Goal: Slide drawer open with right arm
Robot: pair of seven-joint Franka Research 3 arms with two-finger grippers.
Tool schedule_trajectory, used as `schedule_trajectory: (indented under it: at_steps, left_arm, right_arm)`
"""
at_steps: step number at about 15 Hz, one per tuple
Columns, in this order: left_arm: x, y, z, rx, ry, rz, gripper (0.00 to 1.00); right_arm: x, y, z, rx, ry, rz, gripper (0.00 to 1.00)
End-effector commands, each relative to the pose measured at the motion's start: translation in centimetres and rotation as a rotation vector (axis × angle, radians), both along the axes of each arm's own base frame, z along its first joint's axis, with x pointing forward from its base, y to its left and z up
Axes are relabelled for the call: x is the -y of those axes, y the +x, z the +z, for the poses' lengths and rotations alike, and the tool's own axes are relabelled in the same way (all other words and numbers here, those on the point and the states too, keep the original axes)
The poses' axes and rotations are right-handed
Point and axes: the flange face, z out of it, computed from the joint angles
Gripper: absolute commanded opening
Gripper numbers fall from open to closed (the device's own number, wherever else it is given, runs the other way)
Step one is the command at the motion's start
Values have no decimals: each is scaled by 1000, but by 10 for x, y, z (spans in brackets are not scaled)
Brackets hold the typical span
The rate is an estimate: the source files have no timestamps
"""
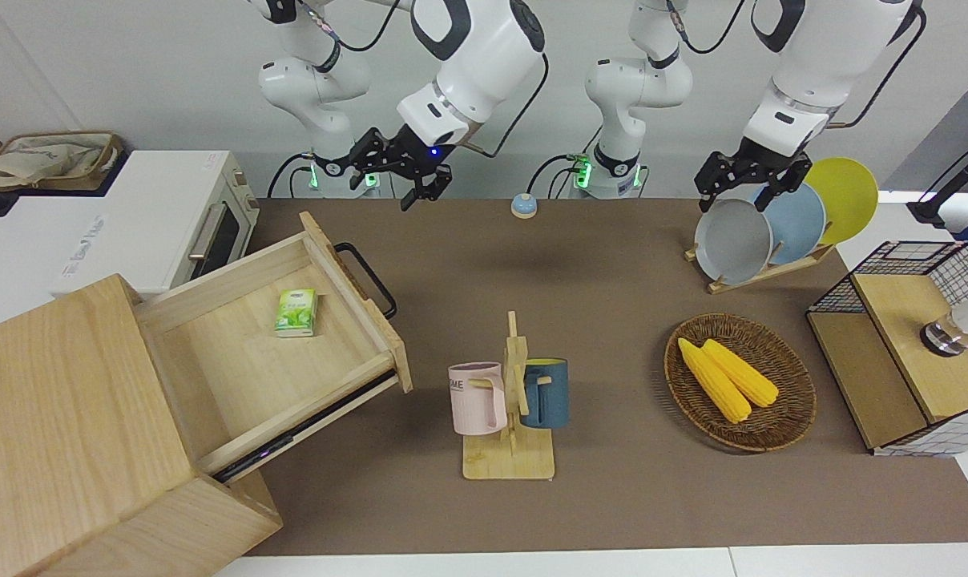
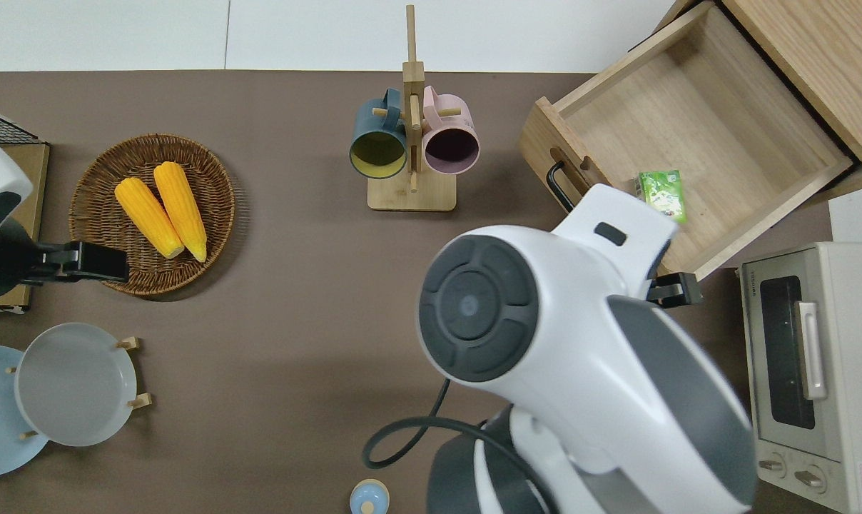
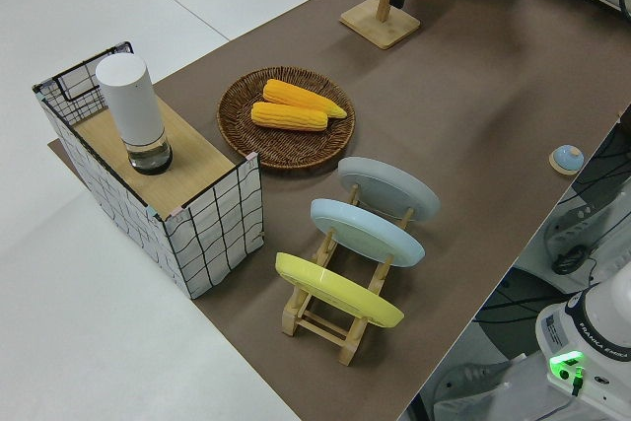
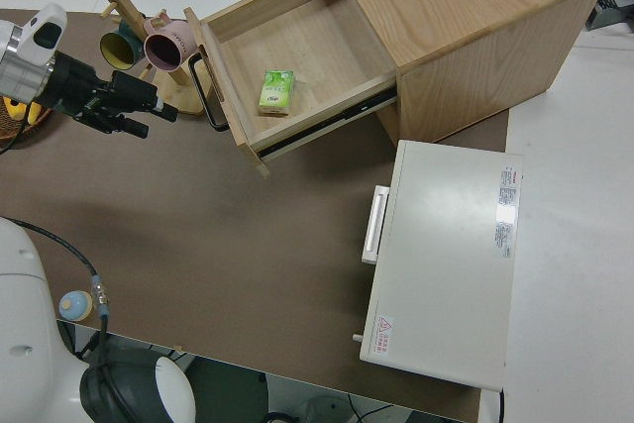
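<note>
Front view shows the drawer (image 1: pixel 276 353) fully out. Right gripper (image 1: pixel 420 186) hangs apart, empty; left arm parked. Best retreat clear of the handle (image 1: pixel 368 276).

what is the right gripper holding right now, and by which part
Nothing. The right gripper hangs in the air with its fingers apart and empty, clear of the handle of the drawer, which stands pulled out. The left arm is parked.

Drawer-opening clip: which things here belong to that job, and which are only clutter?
Job:
drawer, pulled out
its black bar handle
right claw, up off the handle

Clutter:
green packet in the drawer
toaster oven
mug rack
corn basket
plate rack
</note>
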Motion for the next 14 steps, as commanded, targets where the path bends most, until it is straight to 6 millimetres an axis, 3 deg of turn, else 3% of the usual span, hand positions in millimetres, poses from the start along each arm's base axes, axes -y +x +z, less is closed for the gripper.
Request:
schedule_trajectory:
  at_steps: [1, 5, 8, 14]
  left_arm:
    - [-2, -4, 5, -2, 12, -2, 995]
    - [-1, -4, 4, -3, 12, -3, 998]
    - [-1, -4, 4, -3, 12, -3, 995]
    - [-2, -4, 4, -3, 12, -2, 998]
  right_arm:
    - [59, -3, 34, -45, 120, 12, 985]
    - [116, -4, 44, -47, 232, -52, 985]
    - [159, -3, 40, -76, 303, -73, 985]
    - [227, -1, 32, -101, 389, -102, 985]
